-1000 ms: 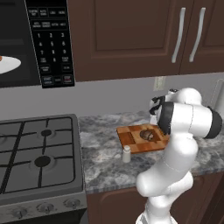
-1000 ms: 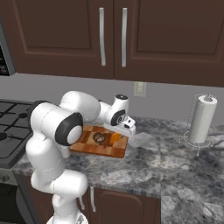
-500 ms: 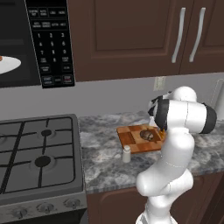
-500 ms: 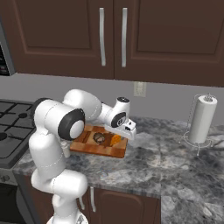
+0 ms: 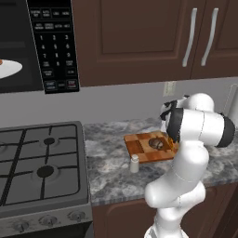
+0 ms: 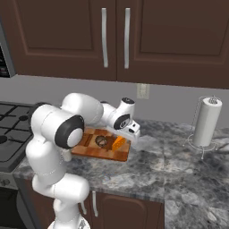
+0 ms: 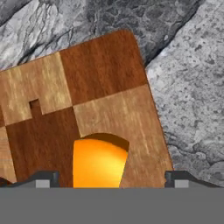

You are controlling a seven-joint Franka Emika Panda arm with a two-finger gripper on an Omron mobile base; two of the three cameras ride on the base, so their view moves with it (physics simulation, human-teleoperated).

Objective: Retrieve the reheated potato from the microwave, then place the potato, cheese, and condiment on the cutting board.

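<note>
Granite counter [image 6: 170,165] | cutting board [image 7: 100,87] bears cheese [image 7: 98,162], potato [image 6: 101,142] | jaws apart

This is a home kitchen, rendered rather than photographed. Dark brown wall cabinets [image 6: 112,38] with long metal handles run across the twelve o'clock side of both base views. A black built-in microwave [image 5: 35,44] with a button keypad sits at ten o'clock in the left base view, above a gas stove [image 5: 39,162] with black grates and front knobs at eight o'clock. The grey marbled stone surface [image 6: 179,165] carries a patchwork wooden cutting board [image 6: 89,150], and a paper towel roll [image 6: 207,120] on a wire stand at three o'clock. A wall outlet [image 6: 142,91] interrupts the grey backsplash.
</note>
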